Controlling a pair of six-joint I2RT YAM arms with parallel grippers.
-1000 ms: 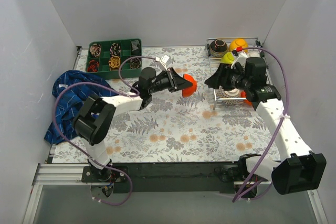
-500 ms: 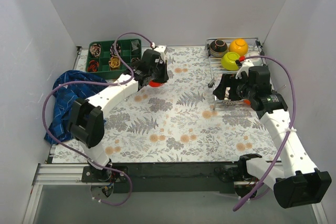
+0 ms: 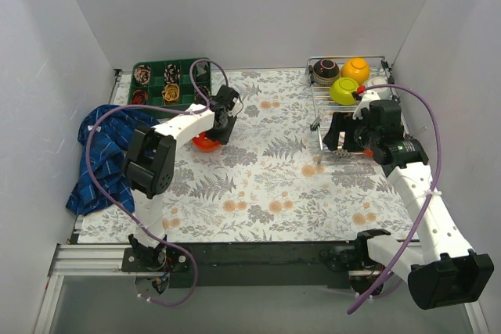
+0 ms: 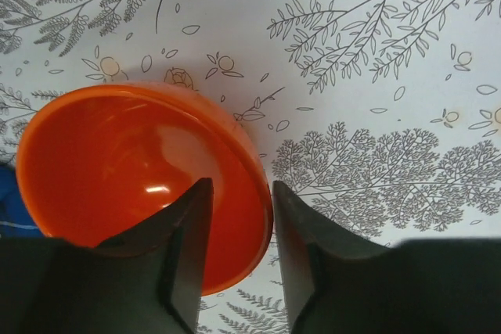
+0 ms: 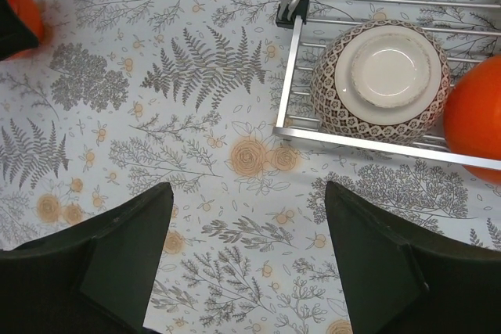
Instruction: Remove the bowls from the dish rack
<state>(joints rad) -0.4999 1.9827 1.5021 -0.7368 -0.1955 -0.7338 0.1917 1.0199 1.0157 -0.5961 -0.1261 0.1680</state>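
Your left fingers [image 4: 184,256] sit slightly apart astride the rim of the red-orange bowl [image 4: 117,170] on the table [image 4: 376,52]; your right fingers [image 5: 117,256] gape wide near the dish rack [image 5: 352,140].

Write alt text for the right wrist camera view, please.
A white patterned bowl sits upside down in a corner of the wire dish rack, a red-orange bowl beside it. The right tool hangs open over the floral tablecloth.
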